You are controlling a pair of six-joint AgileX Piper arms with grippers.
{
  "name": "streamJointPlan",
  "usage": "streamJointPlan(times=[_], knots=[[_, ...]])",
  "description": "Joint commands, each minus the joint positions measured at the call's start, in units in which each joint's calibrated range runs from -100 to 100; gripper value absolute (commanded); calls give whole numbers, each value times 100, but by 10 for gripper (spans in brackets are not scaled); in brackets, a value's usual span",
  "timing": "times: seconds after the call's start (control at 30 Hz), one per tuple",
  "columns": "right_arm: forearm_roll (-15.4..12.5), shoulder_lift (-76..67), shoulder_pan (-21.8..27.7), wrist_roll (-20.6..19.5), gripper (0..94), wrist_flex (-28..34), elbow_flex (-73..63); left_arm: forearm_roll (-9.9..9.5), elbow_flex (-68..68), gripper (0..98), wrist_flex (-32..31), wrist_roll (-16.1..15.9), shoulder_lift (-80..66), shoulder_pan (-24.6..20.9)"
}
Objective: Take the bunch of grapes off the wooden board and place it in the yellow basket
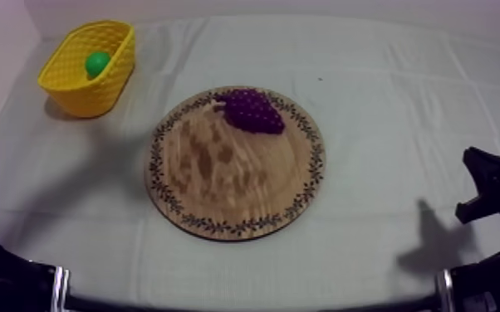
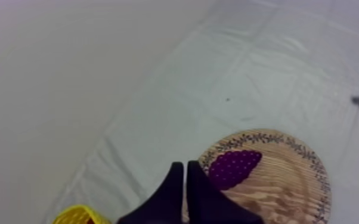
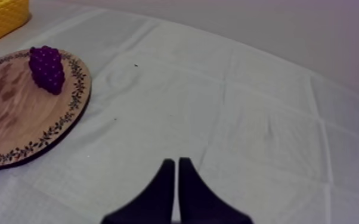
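The grapes (image 1: 252,110) lie on the board (image 1: 220,178) near its rim at about 1 o'clock. Nothing touches them, so they are free for the taking and, by my reading, the task has not yet begun. The basket (image 1: 87,93) stands well apart from the board, off at 10 o'clock on the cloth (image 1: 386,99), which I judge makes the left arm the handier one for the carry. Both arms hang back at the table's near side, the left one on the move. The left gripper (image 2: 185,167) has its fingers pressed together in a narrow wedge with nothing between them, and the right gripper (image 3: 176,162) is the same, empty. The top view looks down into the basket and finds a small green fruit (image 1: 97,63) inside. The right wrist view takes the grapes from the side — a knobbly mound standing up off the board. The left wrist view puts its gripper high above the grapes, with the basket's rim far below, at the picture's bottom left corner.
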Motion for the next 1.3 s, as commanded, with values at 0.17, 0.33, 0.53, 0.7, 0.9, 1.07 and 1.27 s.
streamJointPlan(times=[0.17,0.33,0.53,0.7,0.9,1.07,1.27], knots=[[1,-1,-2,1,4,4,-3,50,-81,0,46,-135,885,195],[1,-1,-2,1,4,4,-3,89,101,0,-35,-241,1329,236],[1,-1,-2,1,4,4,-3,109,74,13,-97,-305,1812,199],[1,-1,-2,-2,4,4,-3,106,-84,176,-47,-289,2025,131],[1,-1,-2,-1,4,4,-3,69,-272,689,177,-194,2149,17],[1,-1,-2,1,4,4,-3,162,-341,917,565,-302,2209,-19],[1,-1,-2,1,4,4,-3,224,38,958,418,-470,2203,-28]])
